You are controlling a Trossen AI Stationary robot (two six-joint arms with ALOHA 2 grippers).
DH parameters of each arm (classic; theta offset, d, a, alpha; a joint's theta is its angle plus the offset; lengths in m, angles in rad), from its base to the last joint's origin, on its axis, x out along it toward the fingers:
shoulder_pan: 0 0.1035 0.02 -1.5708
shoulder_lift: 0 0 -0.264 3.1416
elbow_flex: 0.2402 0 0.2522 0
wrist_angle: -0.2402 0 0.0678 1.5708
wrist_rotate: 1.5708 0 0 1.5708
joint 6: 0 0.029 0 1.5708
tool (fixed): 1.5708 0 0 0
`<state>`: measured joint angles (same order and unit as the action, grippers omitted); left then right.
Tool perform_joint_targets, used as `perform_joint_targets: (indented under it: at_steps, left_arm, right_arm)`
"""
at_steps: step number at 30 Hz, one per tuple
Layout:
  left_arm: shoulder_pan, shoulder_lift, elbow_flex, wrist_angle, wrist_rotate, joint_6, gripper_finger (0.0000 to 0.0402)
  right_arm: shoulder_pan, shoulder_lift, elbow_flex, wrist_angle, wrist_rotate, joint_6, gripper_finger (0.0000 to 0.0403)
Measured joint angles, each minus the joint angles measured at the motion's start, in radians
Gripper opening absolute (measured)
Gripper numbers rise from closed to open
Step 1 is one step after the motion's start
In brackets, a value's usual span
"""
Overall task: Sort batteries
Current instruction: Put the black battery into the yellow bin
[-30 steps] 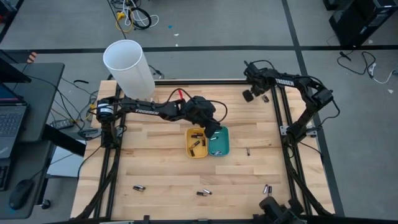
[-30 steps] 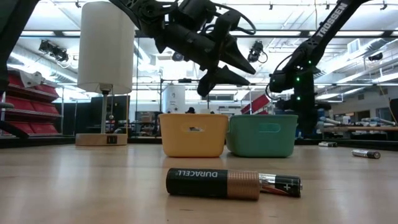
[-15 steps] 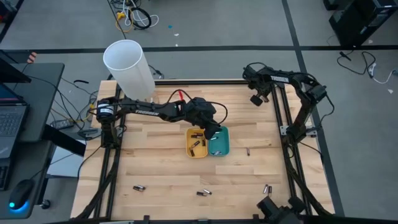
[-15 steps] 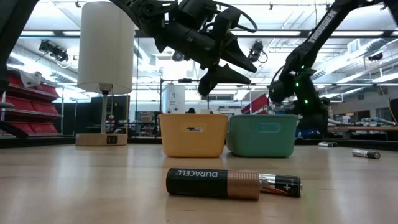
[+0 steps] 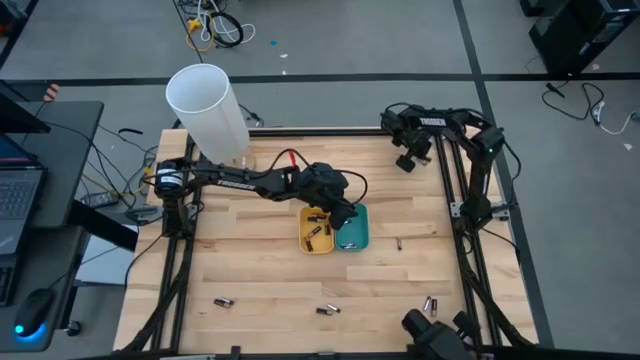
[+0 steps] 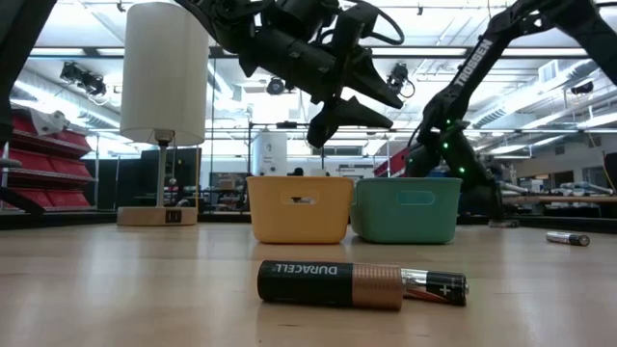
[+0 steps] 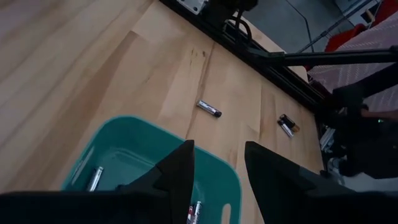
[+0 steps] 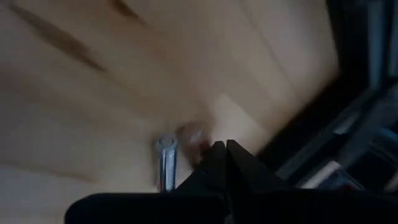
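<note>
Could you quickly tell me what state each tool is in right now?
Left tool: open, empty, above the teal tray.
Right tool: shut, holding nothing, near the table's far right corner.

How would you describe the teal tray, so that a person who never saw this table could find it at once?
Look at the middle of the wooden table, where the left gripper hovers. Two small rectangular trays stand there side by side, touching. The teal tray is the one nearer the right arm; its neighbour, the yellow tray, is alike in shape but yellow.
</note>
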<state>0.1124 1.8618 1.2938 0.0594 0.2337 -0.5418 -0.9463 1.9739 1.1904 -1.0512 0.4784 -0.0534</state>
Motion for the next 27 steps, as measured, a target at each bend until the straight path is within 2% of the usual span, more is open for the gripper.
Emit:
perform_joint_targets:
  at_steps: [6,8,14,18,23,27]
  left_arm:
    - [-0.002,0.000,0.000,-0.003,-0.009,-0.013,0.0158]
    - [-0.002,0.000,0.000,-0.003,-0.018,-0.013,0.0158]
    - [0.004,0.000,0.000,0.001,-0.030,-0.012,0.0158]
    - [0.016,0.000,0.000,0.002,-0.031,-0.011,0.0158]
    - [0.030,0.000,0.000,0.029,-0.032,0.012,0.0158]
    - [0.039,0.000,0.000,0.078,-0.032,0.017,0.0158]
  right_arm:
    - [0.017,-0.029,0.000,-0.006,-0.224,0.009,0.0000]
    - [0.043,-0.052,0.000,-0.007,-0.268,0.010,0.0000]
    - [0.122,-0.181,0.000,-0.007,-0.258,0.016,0.0003]
    - [0.143,-0.262,0.000,-0.072,-0.189,-0.003,0.0018]
    - [0.147,-0.247,-0.002,-0.192,-0.183,-0.111,0.0072]
    - [0.171,-0.199,-0.038,-0.203,-0.184,-0.130,0.0129]
